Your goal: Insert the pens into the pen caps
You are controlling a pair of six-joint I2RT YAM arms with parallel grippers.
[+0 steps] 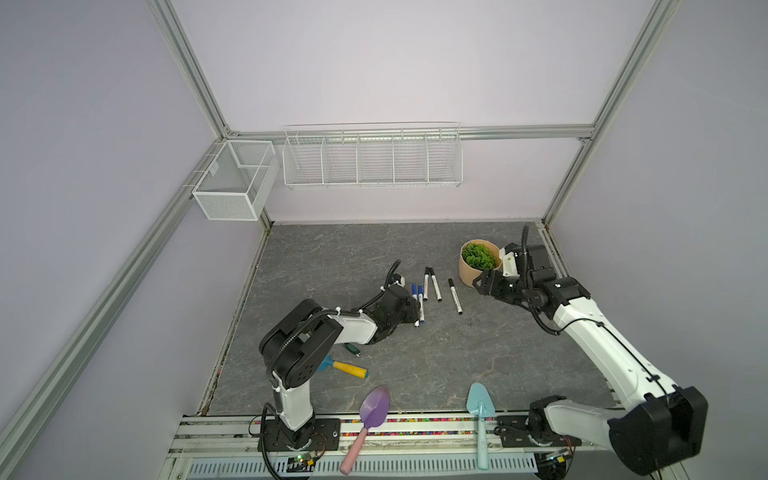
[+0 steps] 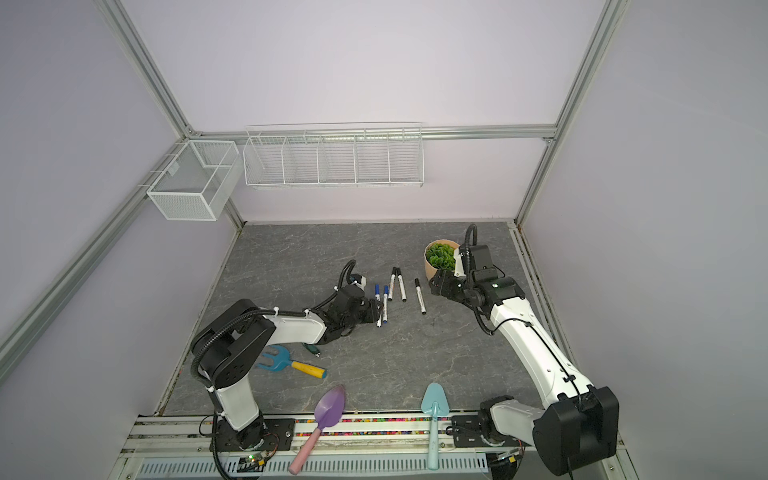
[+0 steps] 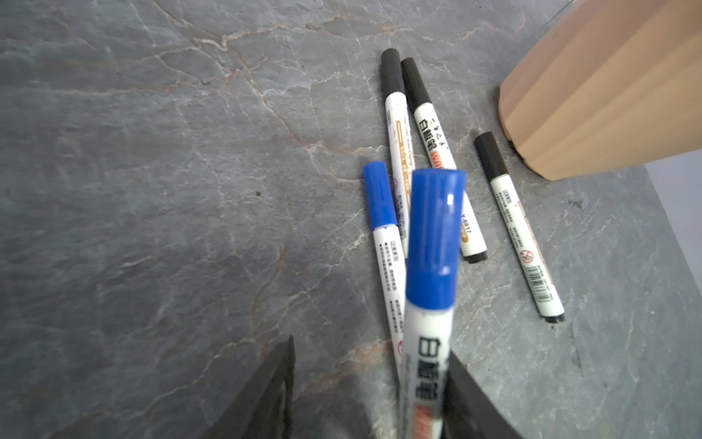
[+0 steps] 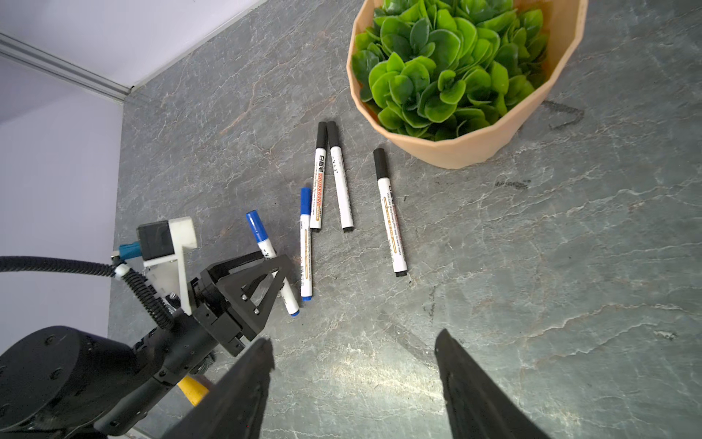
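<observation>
The left tool (image 3: pixel 370 353) stands parted around a blue-capped pen (image 3: pixel 425 323), whose printed white barrel leans on one finger, its lower end cut off. The right tool (image 4: pixel 353 338) gapes empty above the veined grey worktop (image 4: pixel 532 266), where four capped pens (image 4: pixel 391 216) lie.

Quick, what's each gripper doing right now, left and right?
Left gripper: open around the blue-capped pen, one finger clear of it, so not clamped.
Right gripper: open, empty.

grey marbled surface (image 1: pixel 415 374) carries three black-capped marker pens (image 1: pixel 455 296) and a blue-capped marker pen (image 4: pixel 306 251) mid-surface, a potted plant (image 1: pixel 468 273) back right, a blue hand fork (image 1: pixel 345 368) front left, and a purple trowel (image 1: pixel 375 405) and a teal trowel (image 1: pixel 480 400) at the front edge.
</observation>
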